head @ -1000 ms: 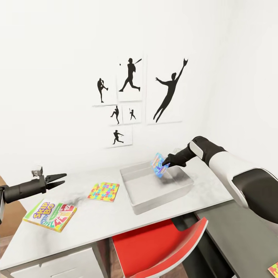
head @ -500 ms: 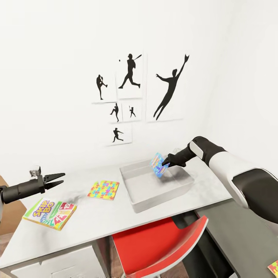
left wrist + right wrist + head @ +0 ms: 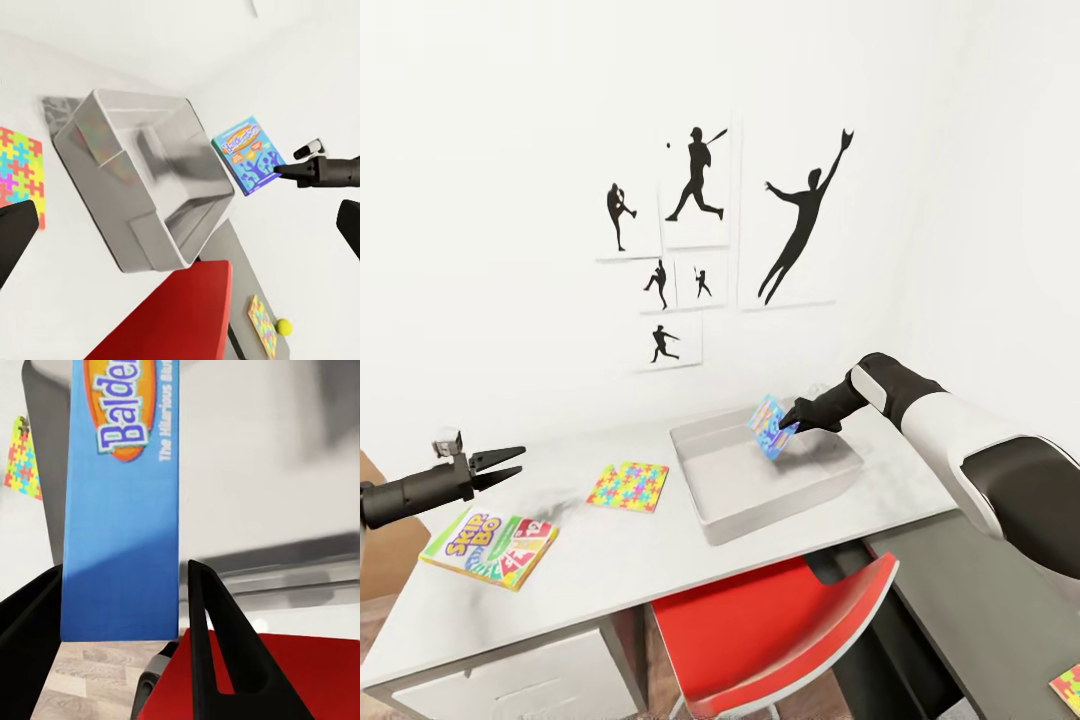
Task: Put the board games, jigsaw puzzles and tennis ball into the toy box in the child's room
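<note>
- Lower left of the head view: Skip-Bo box [image 3: 490, 549] lies flat on the worktop [image 3: 620, 570]; left tool [image 3: 500, 464] hovers just above it, fingers parted, holding nothing.
- Centre: jigsaw puzzle [image 3: 628, 486] lies flat, between left tool and toy box [image 3: 710, 500].
- Centre right: right tool [image 3: 792, 421] grips the blue board game [image 3: 768, 426] by one edge, tilted on end, long axis steep, over the toy box's interior. Judgement: release drops it in.
</note>
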You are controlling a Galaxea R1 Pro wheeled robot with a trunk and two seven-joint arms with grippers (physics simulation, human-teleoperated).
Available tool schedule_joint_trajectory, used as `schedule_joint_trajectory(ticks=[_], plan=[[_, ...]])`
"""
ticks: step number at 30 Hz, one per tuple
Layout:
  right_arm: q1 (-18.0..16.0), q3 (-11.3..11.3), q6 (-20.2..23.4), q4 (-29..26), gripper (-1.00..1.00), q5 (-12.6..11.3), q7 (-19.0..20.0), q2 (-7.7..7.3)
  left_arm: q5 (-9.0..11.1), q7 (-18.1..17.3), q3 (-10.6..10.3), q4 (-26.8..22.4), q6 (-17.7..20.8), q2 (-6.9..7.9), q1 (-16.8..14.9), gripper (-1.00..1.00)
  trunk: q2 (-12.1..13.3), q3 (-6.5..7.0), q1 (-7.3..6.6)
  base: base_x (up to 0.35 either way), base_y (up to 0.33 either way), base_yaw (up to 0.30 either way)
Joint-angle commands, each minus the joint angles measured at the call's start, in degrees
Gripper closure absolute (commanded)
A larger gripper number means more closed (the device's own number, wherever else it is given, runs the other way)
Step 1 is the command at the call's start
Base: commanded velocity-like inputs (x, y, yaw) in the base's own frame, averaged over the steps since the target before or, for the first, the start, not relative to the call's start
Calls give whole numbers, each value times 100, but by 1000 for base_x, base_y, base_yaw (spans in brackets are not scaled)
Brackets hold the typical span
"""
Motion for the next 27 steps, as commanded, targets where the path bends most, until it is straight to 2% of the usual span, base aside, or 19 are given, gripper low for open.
schedule_joint_trajectory(ticks=[1, 6, 27], plan=[[-7, 41, 16, -5, 100, -21, 28, -4, -60, -51, 15, -6, 62, -6, -8, -100, 30, -3, -19, 0, 0, 0], [-7, 37, 19, -5, 100, -24, 41, -4, -60, -51, 23, -7, 67, -6, -8, -100, 230, 39, -129, 0, 0, 0], [-7, 28, 20, 3, 100, -25, 45, -9, -61, -51, 16, -5, 68, -11, -8, -100, 230, -160, -129, 0, 0, 0]])
